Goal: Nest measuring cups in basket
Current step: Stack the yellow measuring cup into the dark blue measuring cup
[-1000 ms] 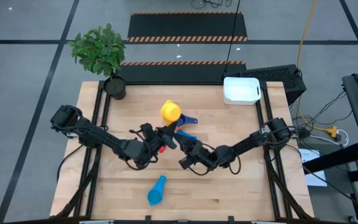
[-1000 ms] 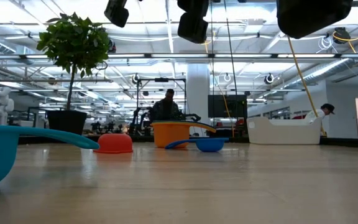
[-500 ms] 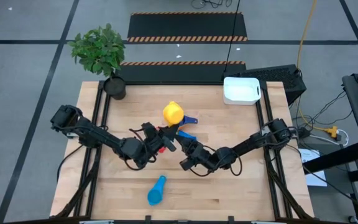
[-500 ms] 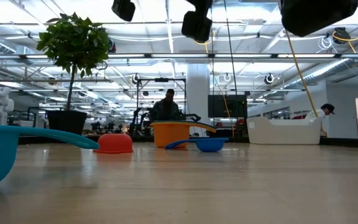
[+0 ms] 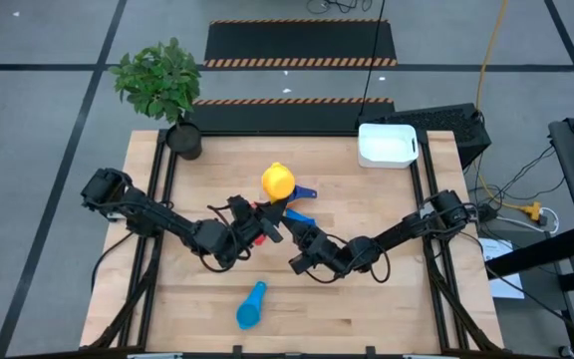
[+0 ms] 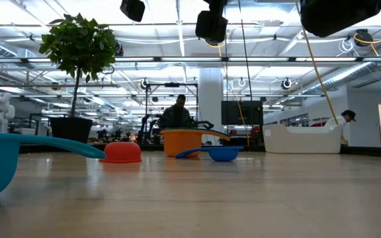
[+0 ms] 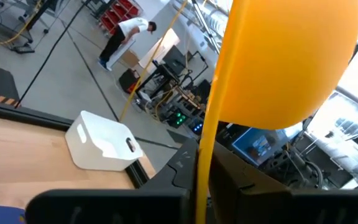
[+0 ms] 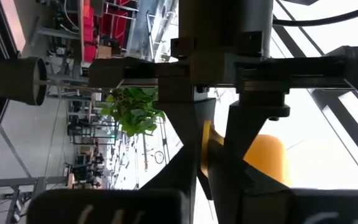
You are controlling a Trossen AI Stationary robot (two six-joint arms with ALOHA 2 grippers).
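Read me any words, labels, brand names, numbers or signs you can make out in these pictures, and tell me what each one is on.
None can be read.
Yellow measuring cup, light blue measuring cup and basket: no lettering shows.
Screens and red bins in the room behind, in the wrist views: too small and blurred to read.
Floor stripes: hazard pattern, no words.

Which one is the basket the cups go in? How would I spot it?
Start at the wooden table in the high view and go to its far right corner, opposite the corner with the leafy potted plant. The basket sits there: white, rectangular, rounded corners, low walls. Everything else nearby is dark or brightly coloured.
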